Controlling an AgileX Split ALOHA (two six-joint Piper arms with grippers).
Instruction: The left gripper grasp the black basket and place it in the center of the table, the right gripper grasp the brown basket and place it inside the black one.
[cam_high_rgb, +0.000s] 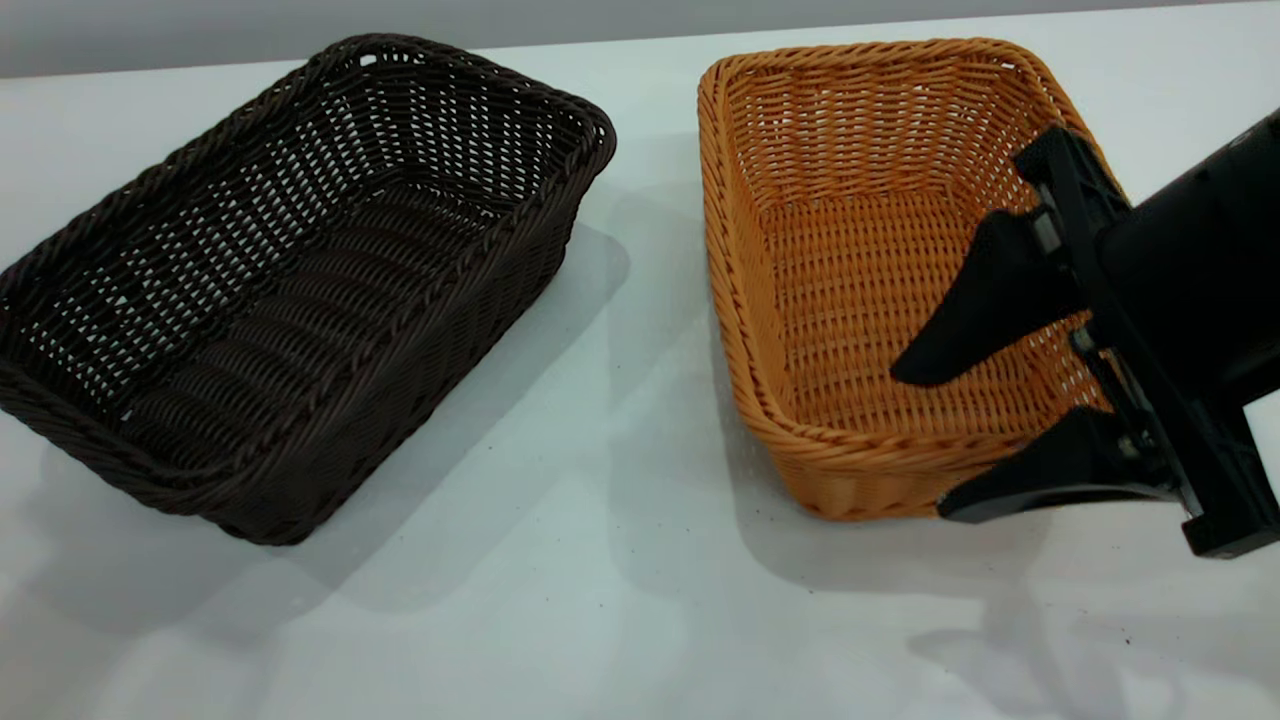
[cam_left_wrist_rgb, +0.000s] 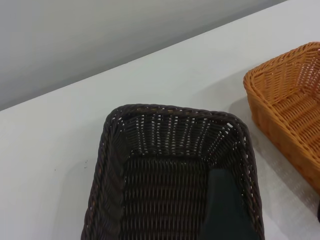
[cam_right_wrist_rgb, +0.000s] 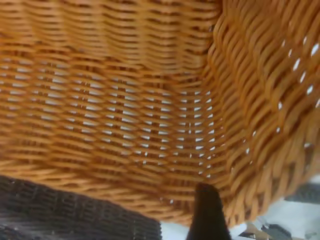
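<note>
1. The right gripper is seen at the near right corner of the brown basket, fingers spread wide. One finger is held over the basket's interior, the other outside the near wall, so the near rim is straddled. Nothing is gripped yet; contact with the rim cannot be confirmed.

2. In the right wrist view, the woven inside of the brown basket fills the picture and one dark fingertip is noted close to the corner.

3. The left gripper is not seen in the exterior view. In the left wrist view only a dark shape, likely one finger, is noted inside the black basket; its opening cannot be told.

4. The black basket is set at an angle on the left of the table, the brown basket on the right, a strip of bare white between them; they are apart.

5. Step judged in hand: the grasp on the brown basket's rim. Closure on the near wall is called for next, then a lift high enough to clear both rims.

6. Open room is noted along the near table edge; the black basket's right rim is the edge to be cleared.
</note>
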